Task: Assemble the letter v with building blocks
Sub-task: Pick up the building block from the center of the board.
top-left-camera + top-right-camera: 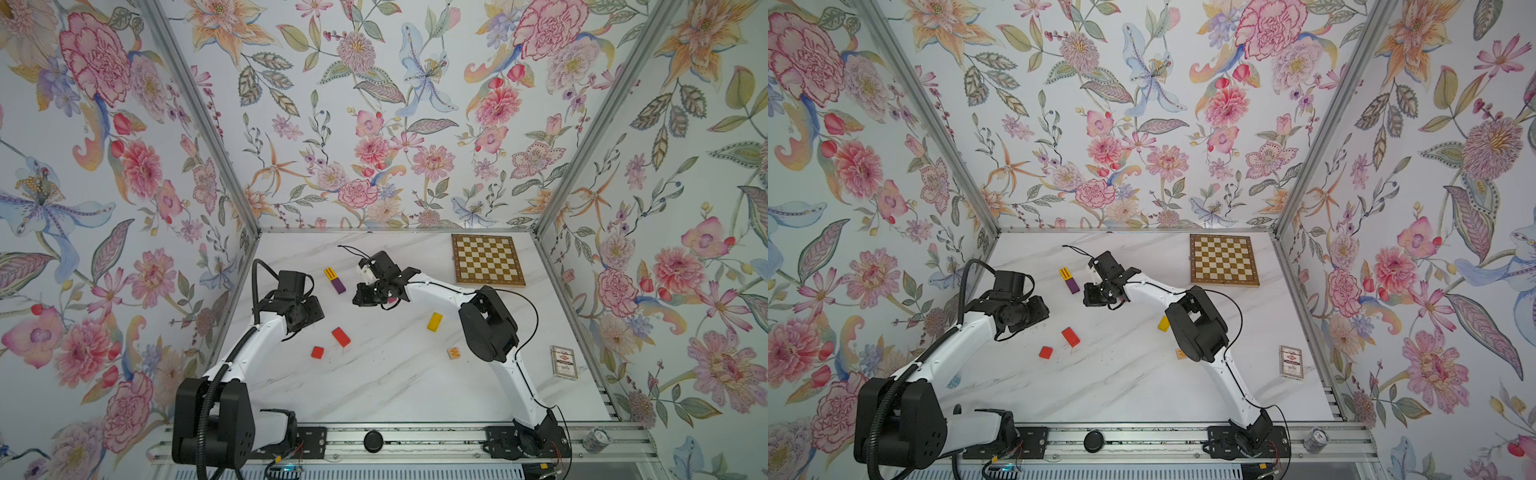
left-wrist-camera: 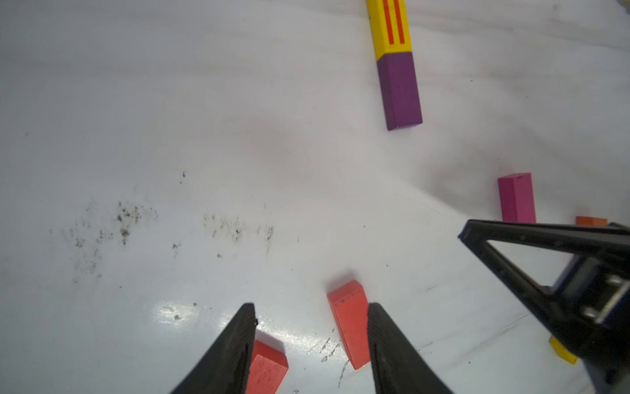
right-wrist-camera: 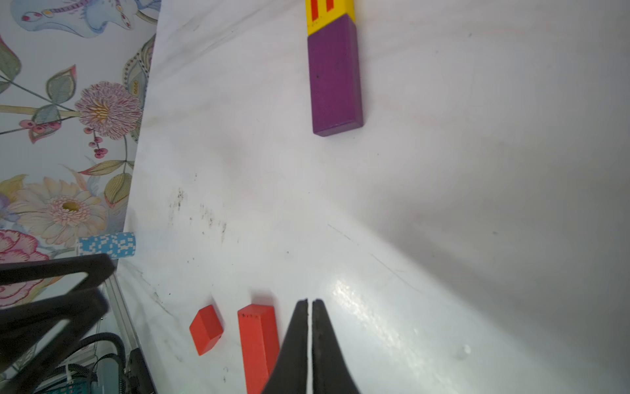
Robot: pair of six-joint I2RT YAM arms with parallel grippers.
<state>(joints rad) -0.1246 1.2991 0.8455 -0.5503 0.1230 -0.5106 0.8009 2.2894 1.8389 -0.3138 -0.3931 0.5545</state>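
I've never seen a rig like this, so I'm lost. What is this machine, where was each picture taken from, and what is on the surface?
This robot has a left arm and a right arm, mounted on a rail at a marble table's near edge, each ending in a two-fingered claw. Two pictures look down from overhead, nearly identically; two come from cameras on the wrists, looking out over the table. On the table lie wooden blocks: a striped yellow block touching a purple block end to end, a red block, a red cube, a plain yellow block and a W cube. A chessboard and a card box sit aside. The left claw is open near the red block; the right claw is shut. Neither holds anything.
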